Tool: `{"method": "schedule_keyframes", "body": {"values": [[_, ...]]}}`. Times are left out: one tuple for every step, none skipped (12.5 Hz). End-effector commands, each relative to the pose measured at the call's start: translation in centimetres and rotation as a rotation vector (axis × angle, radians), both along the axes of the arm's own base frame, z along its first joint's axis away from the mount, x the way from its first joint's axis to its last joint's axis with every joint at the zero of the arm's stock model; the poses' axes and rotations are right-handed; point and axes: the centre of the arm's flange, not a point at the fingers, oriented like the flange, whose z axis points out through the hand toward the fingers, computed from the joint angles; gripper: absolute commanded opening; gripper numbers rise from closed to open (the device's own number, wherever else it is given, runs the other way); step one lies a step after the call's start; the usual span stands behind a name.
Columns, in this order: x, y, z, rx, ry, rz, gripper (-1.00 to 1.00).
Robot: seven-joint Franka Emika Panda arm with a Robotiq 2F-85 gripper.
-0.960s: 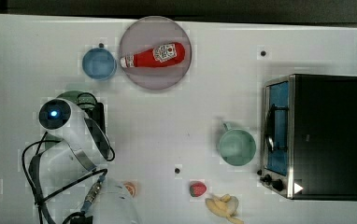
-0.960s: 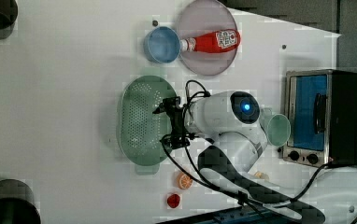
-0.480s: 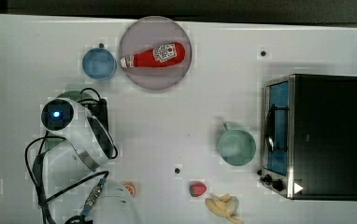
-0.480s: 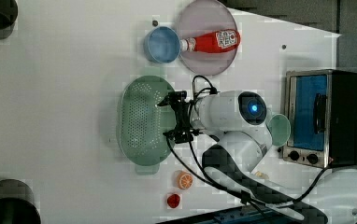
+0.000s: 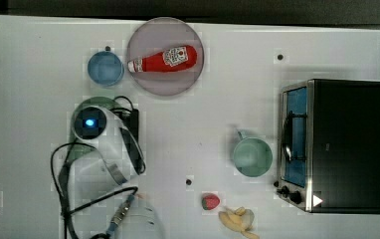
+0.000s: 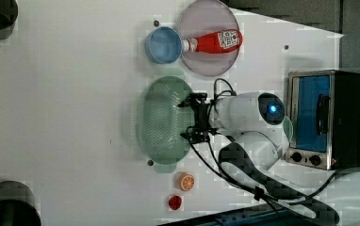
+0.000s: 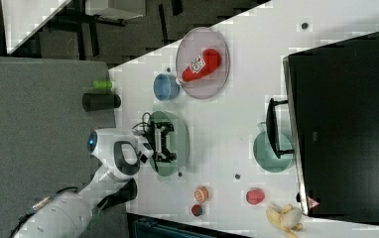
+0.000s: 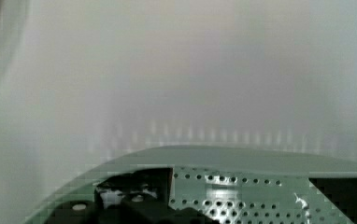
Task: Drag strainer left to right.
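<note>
We are holding our gripper [image 6: 195, 116] with its two black fingers spread wide apart, gripping nothing, and it is hanging over the rim of the strainer [image 6: 161, 120] — in the left view the fingers are sitting at the strainer's three o'clock edge, one toward the top of the frame and one toward the bottom. The wrist view is showing the perforated wall of the strainer [image 8: 242, 191] right under us, with bare white table beyond its rim, so we judge we are poised at the edge rather than over the middle; whether a finger is touching the plastic we cannot tell. In the left view the strainer's long axis is running twelve to six, so our open fingers are lining up along that axis, straddling a stretch of rim. The strainer is lying on the table [image 6: 65, 103], with the blue bowl [image 6: 162, 44] near its twelve o'clock and the plate [image 6: 209, 59] carrying the ketchup bottle [image 6: 213, 41] at about one o'clock. In the top view, open table is stretching from our arm toward three o'clock — the mug [image 5: 251, 156] and toaster oven [image 5: 334, 144] are standing well apart that way, so the drag has room.
</note>
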Motion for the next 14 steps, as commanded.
{"method": "schedule_keyframes", "body": {"values": [[0.4, -5.5, 0.4, -0.038, -0.012, -0.021, 1.0], [0.5, -6.9, 0.4, -0.042, -0.011, 0.002, 1.0], [0.5, -8.1, 0.3, -0.044, -0.013, 0.025, 1.0], [0.5, -9.4, 0.2, -0.05, -0.01, 0.029, 1.0], [0.4, -10.7, 0.0, -0.056, -0.006, 0.024, 1.0], [0.2, -11.8, -0.1, -0.061, -0.004, 0.02, 1.0], [0.2, -12.9, -0.2, -0.064, -0.009, 0.012, 1.0], [0.0, -13.9, -0.3, -0.068, -0.011, 0.005, 1.0], [-0.1, -14.9, -0.4, -0.071, -0.015, 0.004, 1.0], [-0.2, -15.8, -0.5, -0.071, -0.017, 0.022, 1.0], [-0.1, -16.9, -0.6, -0.073, -0.019, 0.038, 1.0], [-0.1, -18.1, -0.7, -0.08, -0.016, 0.033, 1.0], [-0.2, -19.2, -0.7, -0.087, -0.013, 0.023, 1.0], [-0.2, -20.3, -0.8, -0.095, -0.011, 0.005, 1.0]]}}
